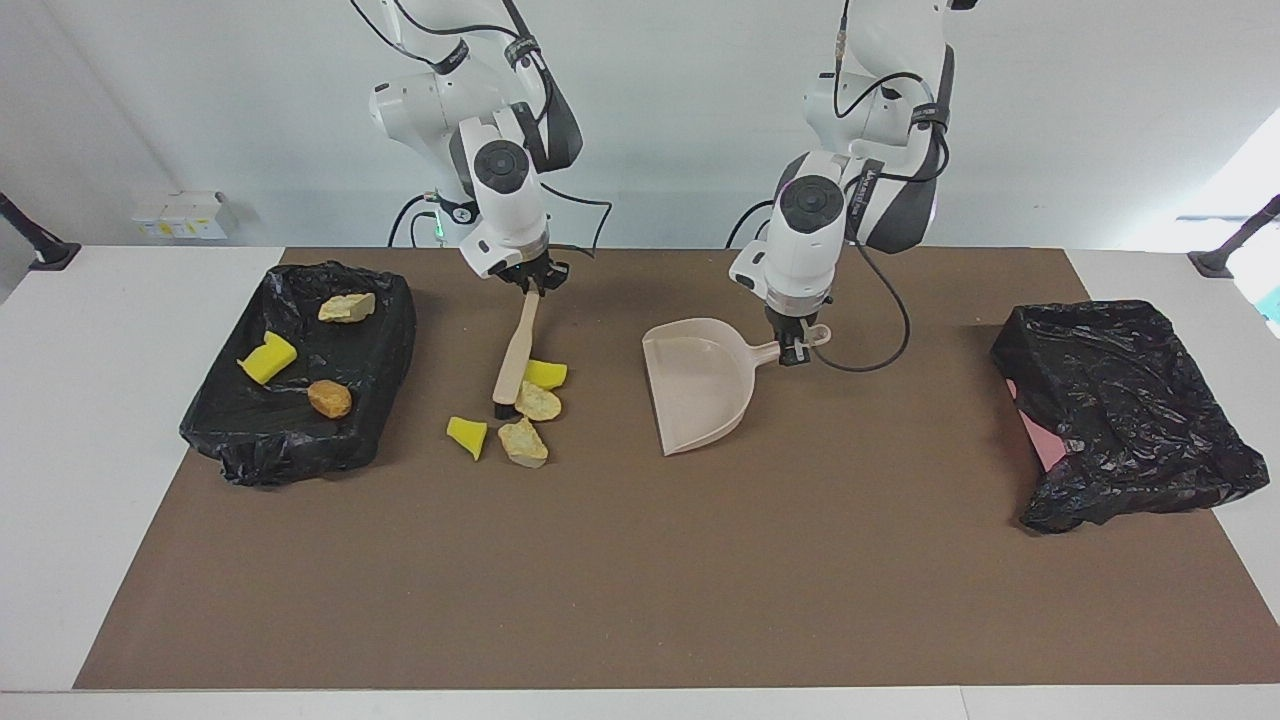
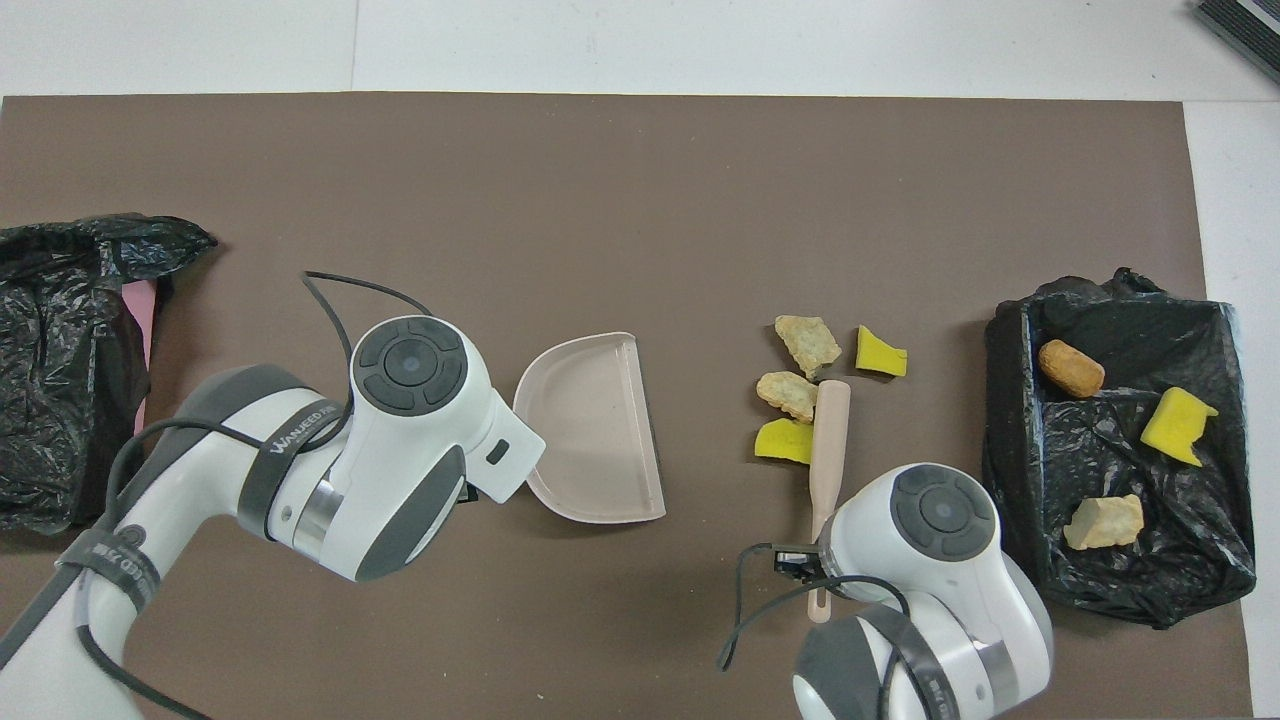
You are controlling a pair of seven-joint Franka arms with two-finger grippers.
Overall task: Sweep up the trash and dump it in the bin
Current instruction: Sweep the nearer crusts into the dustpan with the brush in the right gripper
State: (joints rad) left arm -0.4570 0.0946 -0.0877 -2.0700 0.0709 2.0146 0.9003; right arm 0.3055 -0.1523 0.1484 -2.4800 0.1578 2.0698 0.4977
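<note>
Three pieces of trash [image 1: 300, 355] lie in the bin [image 1: 385, 345]; four pieces [image 1: 515, 410] wait on the desk [image 1: 640, 560]. My right gripper [image 1: 532, 283] grips the brush [image 1: 514, 360] beside them, my left gripper [image 1: 795, 350] the dustpan [image 1: 700, 385].

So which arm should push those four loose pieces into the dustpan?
Right. Its tool holds the brush, whose head sits against the loose trash. The left tool only holds the dustpan by its handle, open side facing the pieces.
</note>
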